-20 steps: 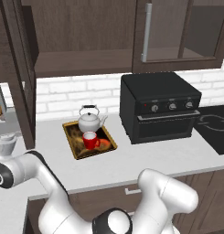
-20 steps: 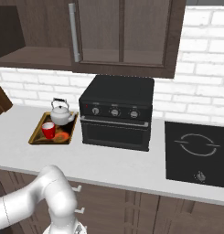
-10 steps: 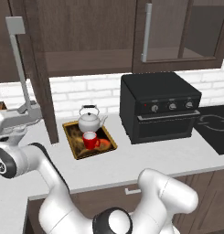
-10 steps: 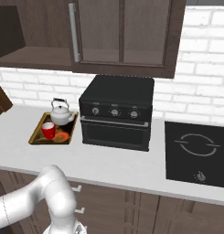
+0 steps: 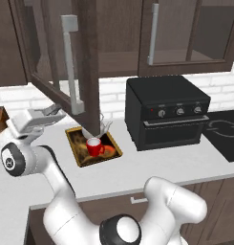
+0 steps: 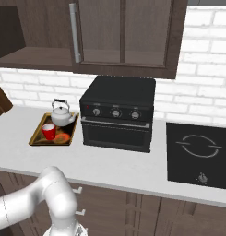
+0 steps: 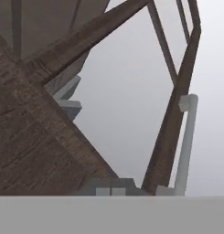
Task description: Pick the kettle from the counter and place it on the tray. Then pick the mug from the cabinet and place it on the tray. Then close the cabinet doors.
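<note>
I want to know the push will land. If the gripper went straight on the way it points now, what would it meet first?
Most likely the open left cabinet door, whose wood frame sits right ahead of the gripper; exact depth is unclear.

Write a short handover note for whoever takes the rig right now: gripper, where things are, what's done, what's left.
Gripper: shut, holding nothing, beside the left cabinet door.
Kettle and mug: both on the tray on the counter.
Done: both placements.
Left: the left door is partly open, swung out over the counter; push it shut. Right cabinet door looks closed.
</note>
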Motion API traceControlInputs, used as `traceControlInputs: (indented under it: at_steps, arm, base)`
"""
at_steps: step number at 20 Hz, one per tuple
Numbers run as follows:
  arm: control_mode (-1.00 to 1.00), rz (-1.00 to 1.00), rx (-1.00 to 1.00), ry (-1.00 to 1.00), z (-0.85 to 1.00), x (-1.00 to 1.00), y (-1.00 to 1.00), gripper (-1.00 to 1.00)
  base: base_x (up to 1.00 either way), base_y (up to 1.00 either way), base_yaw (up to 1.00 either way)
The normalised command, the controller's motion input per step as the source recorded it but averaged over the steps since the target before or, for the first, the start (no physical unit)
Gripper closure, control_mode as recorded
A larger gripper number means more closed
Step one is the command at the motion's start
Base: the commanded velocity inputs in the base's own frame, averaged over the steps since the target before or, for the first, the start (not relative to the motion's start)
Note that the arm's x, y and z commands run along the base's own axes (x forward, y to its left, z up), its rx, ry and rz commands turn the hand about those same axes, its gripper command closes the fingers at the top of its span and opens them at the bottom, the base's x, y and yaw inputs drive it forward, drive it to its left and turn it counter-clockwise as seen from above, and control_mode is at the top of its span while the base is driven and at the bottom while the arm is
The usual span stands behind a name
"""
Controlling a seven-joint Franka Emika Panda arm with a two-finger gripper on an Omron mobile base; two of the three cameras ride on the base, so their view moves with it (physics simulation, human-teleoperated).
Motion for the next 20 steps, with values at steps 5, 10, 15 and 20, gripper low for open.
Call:
traceControlInputs:
  at_steps: [5, 10, 15, 20]
  arm:
    - [-1.00, 0.00, 0.04, 0.33, 0.33, -0.03, -0.88, 1.00]
    - [-1.00, 0.03, 0.00, 0.59, 0.18, 0.26, -0.69, 1.00]
    - [-1.00, 0.13, 0.00, 0.58, 0.02, 0.43, -0.69, 1.00]
    - [-1.00, 0.21, 0.00, 0.57, 0.10, 0.39, -0.67, 1.00]
  base:
    - [0.00, 0.00, 0.00]
    - [0.00, 0.00, 0.00]
    - [0.00, 0.00, 0.00]
    - [0.00, 0.00, 0.00]
